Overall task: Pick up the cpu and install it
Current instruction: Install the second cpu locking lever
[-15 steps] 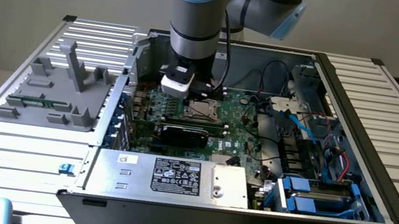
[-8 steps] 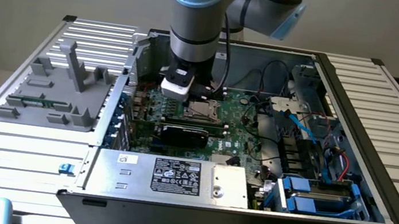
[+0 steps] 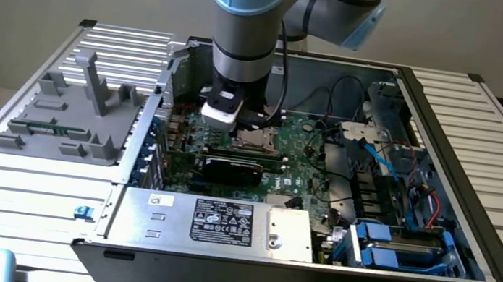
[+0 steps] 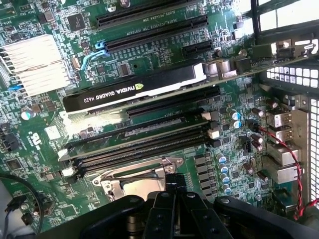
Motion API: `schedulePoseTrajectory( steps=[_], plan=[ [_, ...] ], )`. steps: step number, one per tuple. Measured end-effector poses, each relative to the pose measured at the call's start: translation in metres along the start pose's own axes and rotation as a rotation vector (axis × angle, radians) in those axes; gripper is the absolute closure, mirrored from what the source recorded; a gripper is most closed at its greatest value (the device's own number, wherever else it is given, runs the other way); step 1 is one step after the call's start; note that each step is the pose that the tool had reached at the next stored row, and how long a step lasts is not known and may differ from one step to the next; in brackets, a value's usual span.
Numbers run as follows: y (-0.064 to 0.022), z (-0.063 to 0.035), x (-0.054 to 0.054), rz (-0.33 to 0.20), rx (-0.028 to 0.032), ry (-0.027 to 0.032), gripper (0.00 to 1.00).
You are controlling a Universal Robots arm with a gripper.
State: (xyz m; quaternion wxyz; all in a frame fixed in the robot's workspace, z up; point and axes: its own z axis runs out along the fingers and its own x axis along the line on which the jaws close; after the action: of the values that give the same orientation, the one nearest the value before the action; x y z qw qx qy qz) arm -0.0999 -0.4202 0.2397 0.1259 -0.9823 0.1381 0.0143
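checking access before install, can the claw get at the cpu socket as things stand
Probably yes: the claw is shut and hangs right over the cpu socket, whose metal frame looks uncovered; the graphics card sits off to one side.

The tool [image 4: 174,199] covers the near part of the metal socket frame [image 4: 134,177], so whether the cpu lies inside cannot be told; the picture's edge crops the tool's body.

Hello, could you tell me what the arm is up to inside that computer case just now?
The robot arm is reaching down into the open computer case, working on installing a cpu. Its gripper is shut and sits right at the socket's metal frame on the green motherboard, beside the memory slots and the black graphics card. Whether the chip is already seated in the socket cannot be told from here.
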Motion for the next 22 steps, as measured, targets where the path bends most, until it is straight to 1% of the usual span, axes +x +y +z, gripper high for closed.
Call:
schedulePoseTrajectory(
  steps=[3, 7, 12, 13, 16, 19, 22],
  plan=[
    [0.0012, 0.0028, -0.001, 0.0, 0.0, -0.0002, 0.89],
    [0.0027, 0.0072, -0.002, 0.0, 0.0017, -0.0007, 0.89],
    [0.0043, 0.0105, -0.004, 0.0, 0.0056, -0.0017, 0.89],
    [0.0045, 0.0106, -0.005, 0.0, 0.008, -0.0025, 0.89],
    [0.0048, 0.0109, -0.006, 0.0, 0.0178, -0.0052, 0.89],
    [0.0055, 0.0109, -0.006, 0.0, 0.0314, -0.009, 0.89],
    [0.0071, 0.0105, -0.006, 0.0, 0.0433, -0.0121, 0.89]
  ],
)
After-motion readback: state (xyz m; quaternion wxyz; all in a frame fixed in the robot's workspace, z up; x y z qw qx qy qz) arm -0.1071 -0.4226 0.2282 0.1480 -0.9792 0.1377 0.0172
